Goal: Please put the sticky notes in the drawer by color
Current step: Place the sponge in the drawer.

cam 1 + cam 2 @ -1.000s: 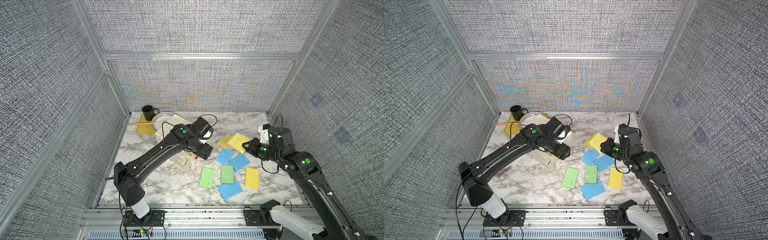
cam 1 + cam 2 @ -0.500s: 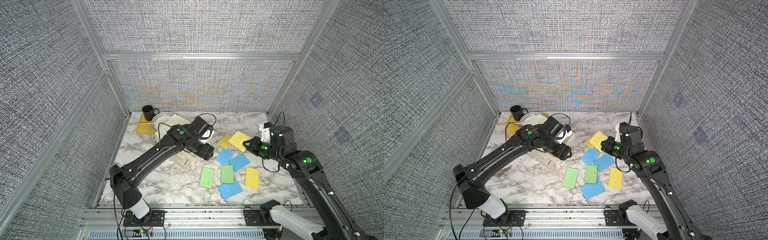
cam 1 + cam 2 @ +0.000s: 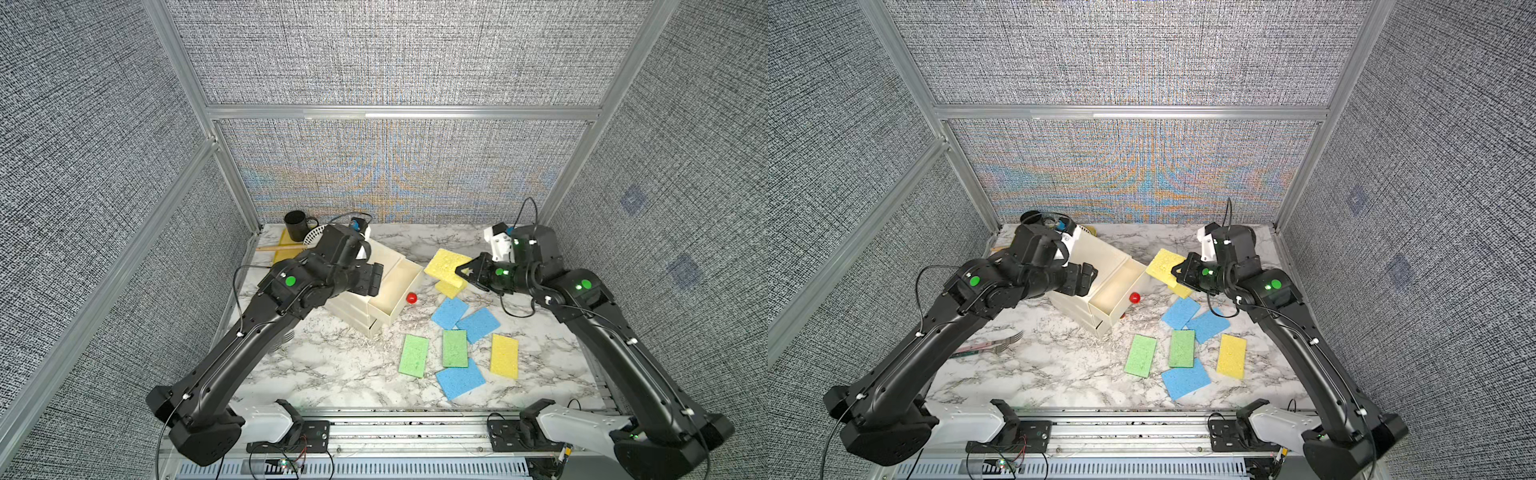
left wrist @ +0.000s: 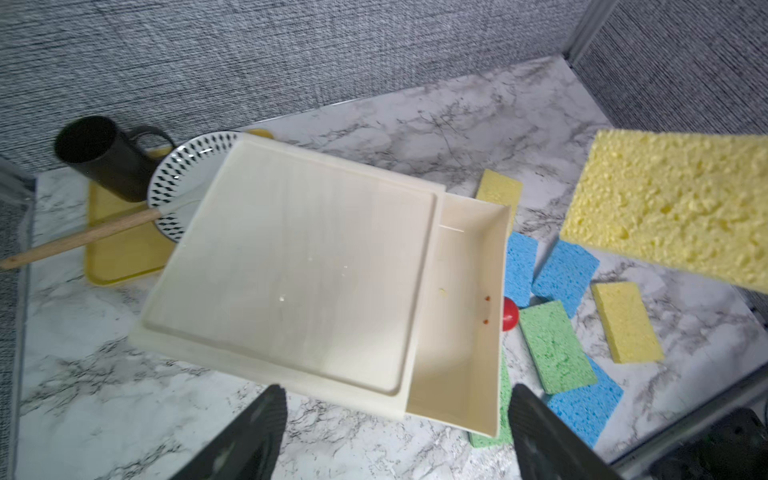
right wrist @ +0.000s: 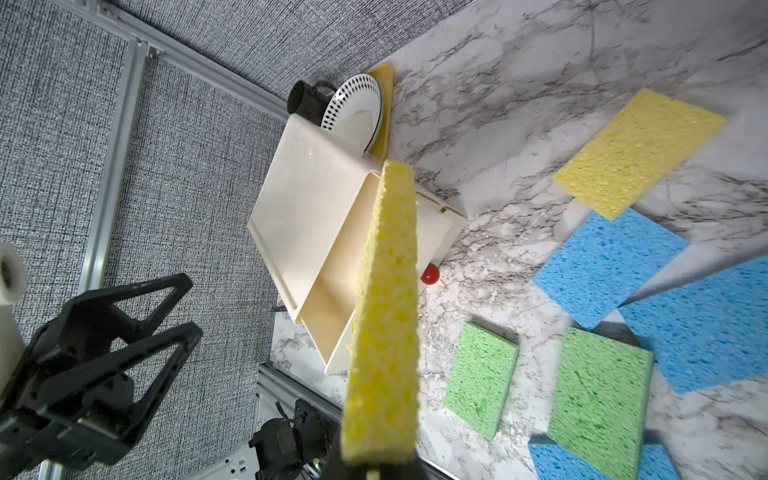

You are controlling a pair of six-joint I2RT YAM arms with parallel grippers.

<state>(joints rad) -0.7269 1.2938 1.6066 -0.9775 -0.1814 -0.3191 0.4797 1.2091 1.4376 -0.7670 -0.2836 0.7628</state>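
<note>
The cream drawer [image 3: 351, 309] cabinet stands left of centre, its top drawer [image 3: 1115, 291] pulled out and empty, red knob [image 3: 411, 297] at its front. My right gripper [image 3: 463, 272] is shut on a yellow sticky note [image 3: 445, 263], held in the air just right of the open drawer; the right wrist view shows this note [image 5: 386, 316] edge-on. My left gripper [image 4: 397, 388] hangs open and empty above the cabinet's near left side. On the table lie yellow notes [image 3: 451, 289] [image 3: 504, 355], blue notes [image 3: 449, 311] [image 3: 478, 324] [image 3: 460, 378] and green notes [image 3: 414, 355] [image 3: 454, 348].
A black mug [image 3: 297, 224], a patterned plate [image 4: 183, 174] and a wooden stick [image 3: 278, 248] sit on a yellow tray [image 4: 116, 253] in the back left corner behind the cabinet. A fork [image 3: 992, 345] lies under my left arm. Fabric walls close in three sides.
My left gripper has drawn back from the knob end of the drawer and opened a little wider. The right gripper has carried the yellow note left, toward the open drawer.
</note>
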